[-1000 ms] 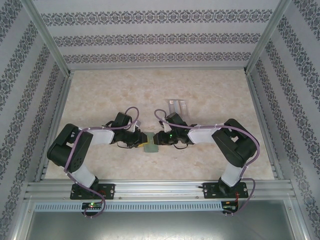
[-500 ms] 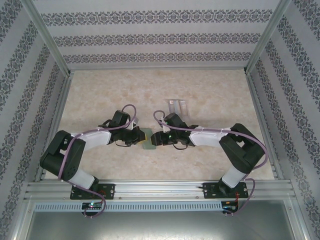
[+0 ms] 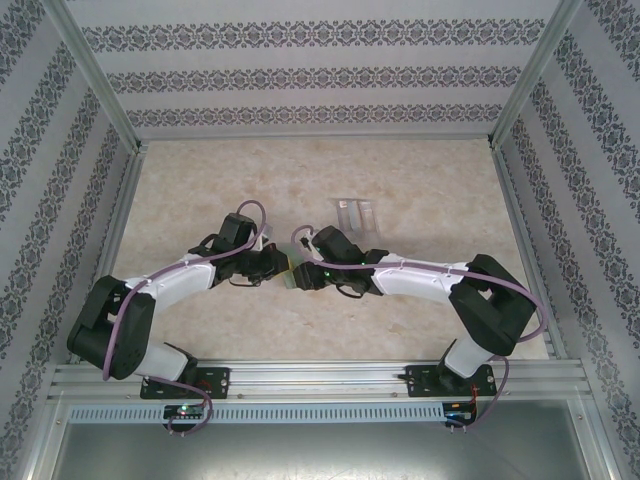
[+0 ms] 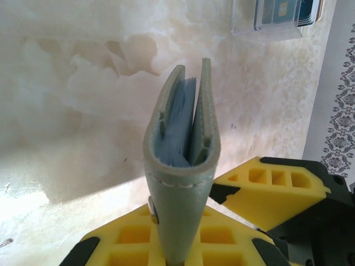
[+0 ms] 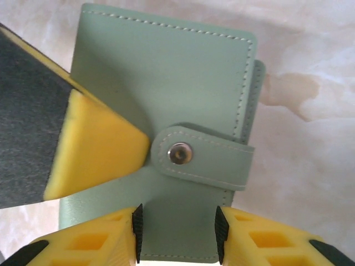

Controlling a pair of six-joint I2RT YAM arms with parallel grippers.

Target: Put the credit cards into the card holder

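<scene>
White-shelled, black-jointed left arm (image 3: 185, 272) and matching right arm (image 3: 415, 280), thin lilac cables (image 3: 250, 205) looped along both, flat black base plates (image 3: 185, 383) bolted beneath, yellow lattice-moulded finger pads (image 5: 83, 244) edged in black

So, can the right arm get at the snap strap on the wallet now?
Probably yes, but tightly. The strap faces the open right gripper, just beyond its fingertips. The left gripper, shut on the wallet, has one finger butted against the strap's snap end.

Middle's cramped: the left arm (image 3: 175, 278) and right arm (image 3: 415, 282) close in on the green card holder (image 3: 290, 272), leaving no gap between them. Rest of the table (image 3: 200, 180) is open, apart from the clear stand (image 3: 357, 212) just behind the right arm and the walls (image 3: 60, 150) boxing the sides.
</scene>
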